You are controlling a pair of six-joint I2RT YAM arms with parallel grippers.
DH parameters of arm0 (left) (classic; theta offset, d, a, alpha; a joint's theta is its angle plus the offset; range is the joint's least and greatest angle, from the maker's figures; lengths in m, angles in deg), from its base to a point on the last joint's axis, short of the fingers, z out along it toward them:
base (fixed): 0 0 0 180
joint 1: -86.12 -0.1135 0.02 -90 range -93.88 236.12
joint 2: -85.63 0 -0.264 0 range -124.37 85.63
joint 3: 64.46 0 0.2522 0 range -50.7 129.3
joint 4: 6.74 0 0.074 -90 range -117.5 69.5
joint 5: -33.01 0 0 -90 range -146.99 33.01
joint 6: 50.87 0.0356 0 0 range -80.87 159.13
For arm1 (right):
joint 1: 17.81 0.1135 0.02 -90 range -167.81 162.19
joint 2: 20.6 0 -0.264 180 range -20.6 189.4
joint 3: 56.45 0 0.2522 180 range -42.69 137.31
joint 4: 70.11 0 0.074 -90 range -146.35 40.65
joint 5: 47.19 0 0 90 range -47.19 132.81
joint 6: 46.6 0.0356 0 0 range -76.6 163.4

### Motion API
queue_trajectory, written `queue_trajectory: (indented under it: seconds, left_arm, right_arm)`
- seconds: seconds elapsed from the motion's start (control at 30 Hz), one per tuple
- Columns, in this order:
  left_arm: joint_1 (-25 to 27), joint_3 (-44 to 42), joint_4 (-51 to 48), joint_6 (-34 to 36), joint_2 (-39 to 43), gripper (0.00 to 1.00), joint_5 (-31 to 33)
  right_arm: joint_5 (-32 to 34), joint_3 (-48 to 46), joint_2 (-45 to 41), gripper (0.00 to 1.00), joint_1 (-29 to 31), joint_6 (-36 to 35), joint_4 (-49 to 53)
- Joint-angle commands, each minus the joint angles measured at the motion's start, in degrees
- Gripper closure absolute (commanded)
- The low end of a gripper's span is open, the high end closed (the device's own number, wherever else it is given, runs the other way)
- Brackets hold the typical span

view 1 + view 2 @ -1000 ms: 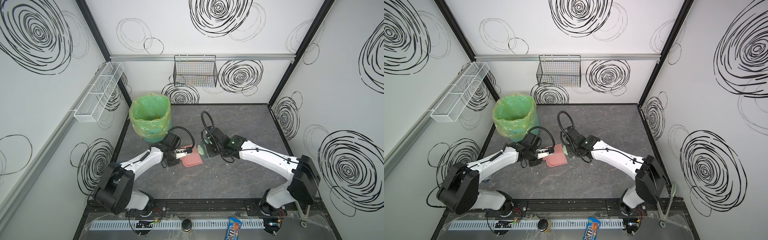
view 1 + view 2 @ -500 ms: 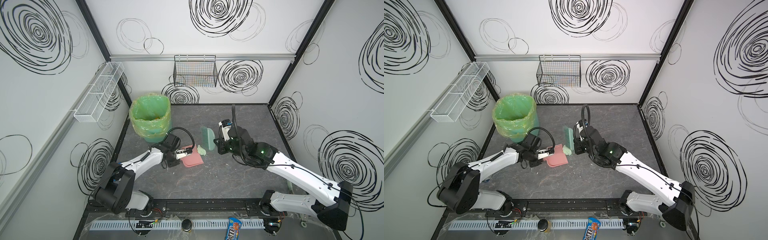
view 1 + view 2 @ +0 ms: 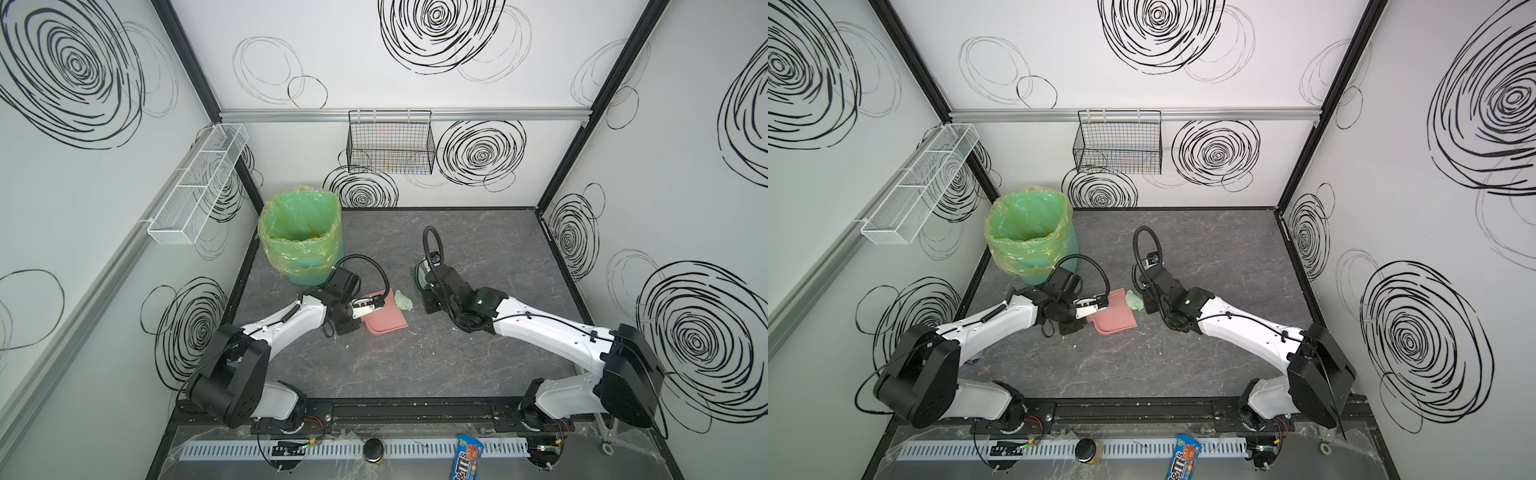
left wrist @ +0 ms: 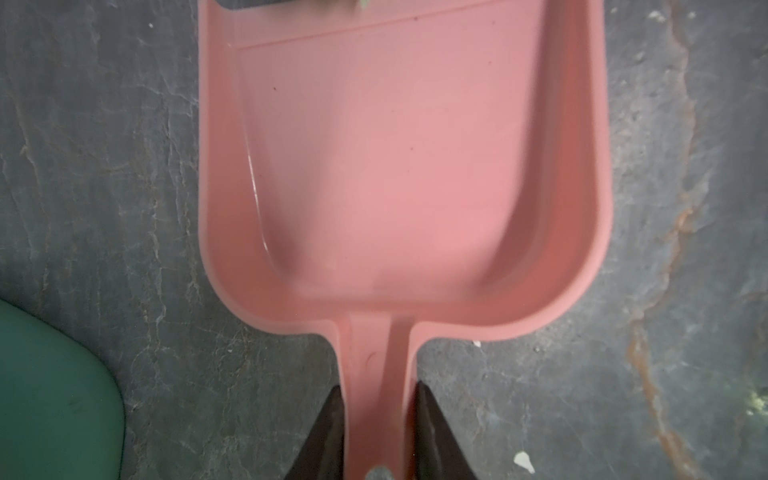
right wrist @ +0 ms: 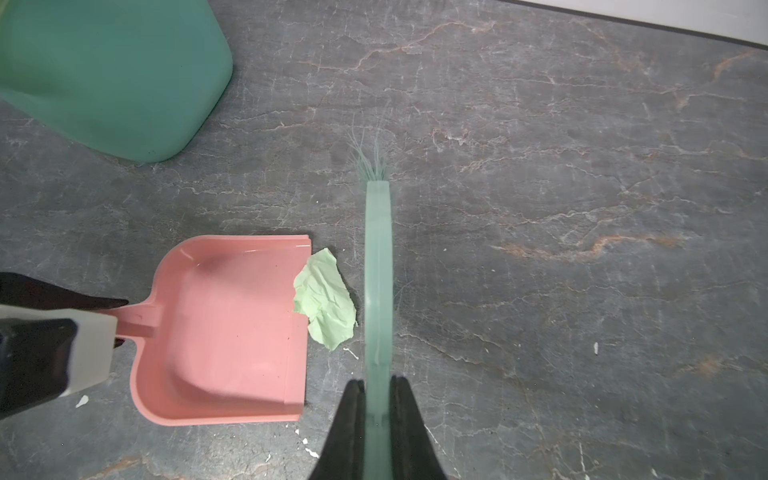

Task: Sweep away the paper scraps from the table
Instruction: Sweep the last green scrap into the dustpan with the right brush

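A pink dustpan (image 5: 224, 332) lies flat on the dark grey table (image 3: 478, 249), with my left gripper (image 4: 378, 399) shut on its handle. The pan's inside (image 4: 399, 166) holds nothing. One pale green crumpled paper scrap (image 5: 326, 303) lies at the pan's open lip, touching it; in both top views the scrap (image 3: 403, 300) sits just right of the dustpan (image 3: 1115, 318). My right gripper (image 5: 378, 386) is shut on a pale green brush (image 5: 378, 270), which stands just beyond the scrap on the side away from the pan.
A bin with a green liner (image 3: 299, 232) stands at the back left, close behind the left wrist. Tiny white specks dot the table near the pan. A black wire basket (image 3: 390, 141) hangs on the back wall. A blue candy packet (image 3: 467, 457) lies on the front ledge.
My right arm lifted the brush up and away from the dustpan, then came back down beside the scrap. The left arm and the dustpan have stayed put.
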Motion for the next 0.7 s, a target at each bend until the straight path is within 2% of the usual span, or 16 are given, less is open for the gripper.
queue_trajectory:
  seconds: [0.0, 0.23, 0.43, 0.53, 0.67]
  left_arm:
    - [0.0, -0.4, 0.5, -0.2, -0.2, 1.00, -1.3]
    - [-0.1, 0.2, 0.9, -0.5, -1.0, 1.00, -2.1]
    - [-0.1, -0.7, 1.2, -0.5, -0.6, 1.00, -2.4]
    - [-0.1, -1.0, 1.3, -0.4, -0.3, 1.00, -2.4]
    - [-0.1, -0.8, 1.1, -0.5, 0.1, 1.00, -2.4]
  right_arm:
    - [-1.8, 1.6, 1.1, 1.00, 0.6, -0.6, -0.7]
    - [-12.9, 2.5, 2.8, 1.00, 0.6, 0.8, 1.9]
    - [-24.7, 0.1, -2.6, 1.00, 0.5, 2.8, -3.5]
    - [-25.9, -0.7, -6.8, 1.00, 0.1, 3.1, -5.0]
    - [-22.0, -1.6, -11.9, 1.00, -0.3, 4.1, -5.3]
